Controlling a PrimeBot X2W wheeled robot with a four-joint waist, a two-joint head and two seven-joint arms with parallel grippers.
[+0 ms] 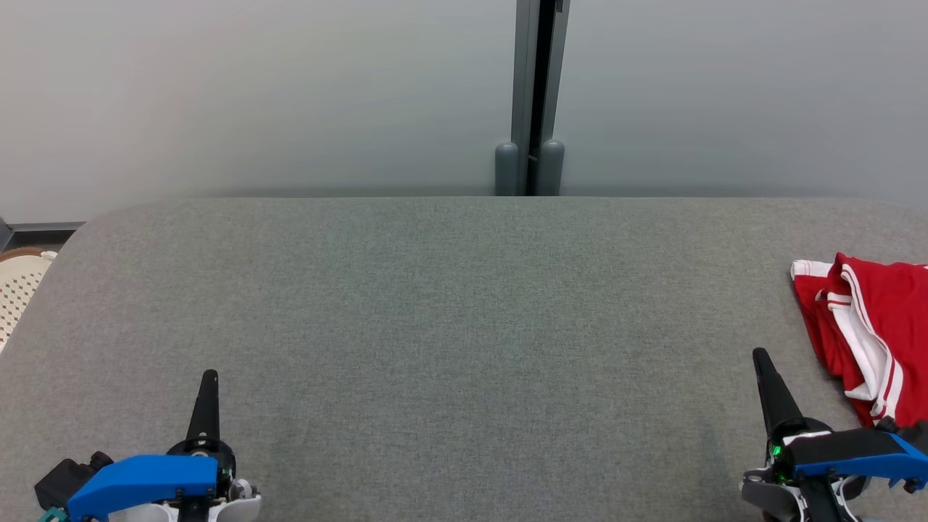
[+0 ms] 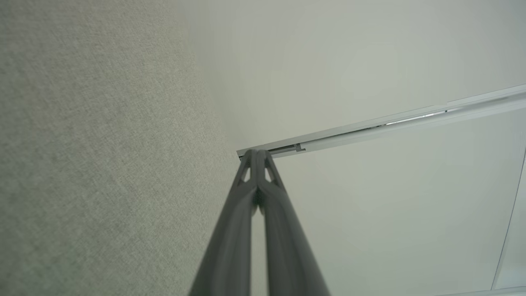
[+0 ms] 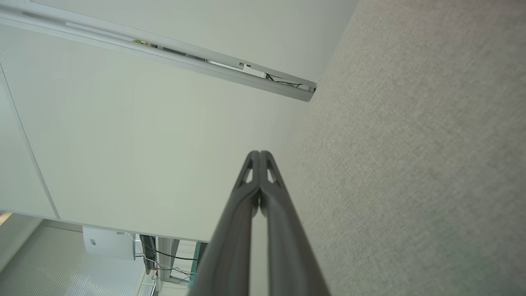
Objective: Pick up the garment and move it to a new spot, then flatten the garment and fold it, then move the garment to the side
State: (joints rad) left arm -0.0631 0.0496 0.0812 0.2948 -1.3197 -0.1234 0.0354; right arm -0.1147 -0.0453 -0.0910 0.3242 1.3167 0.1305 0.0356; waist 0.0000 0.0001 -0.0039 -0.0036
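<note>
A red garment (image 1: 873, 319) with white stripes lies bunched at the right edge of the grey fabric table (image 1: 435, 326), partly cut off by the head view's border. My right gripper (image 1: 760, 355) is shut and empty, just left of the garment's near end and apart from it. At the lower left, my left gripper (image 1: 209, 375) is also shut and empty, far from the garment. In the left wrist view, the left gripper (image 2: 257, 153) has its fingers pressed together over the table. The right gripper (image 3: 259, 153) looks the same in its own wrist view.
Pale grey wall panels (image 1: 254, 94) stand behind the table, with a dark vertical gap and two grey posts (image 1: 529, 168) at its far edge. A cream perforated basket (image 1: 18, 286) sits off the table's left end.
</note>
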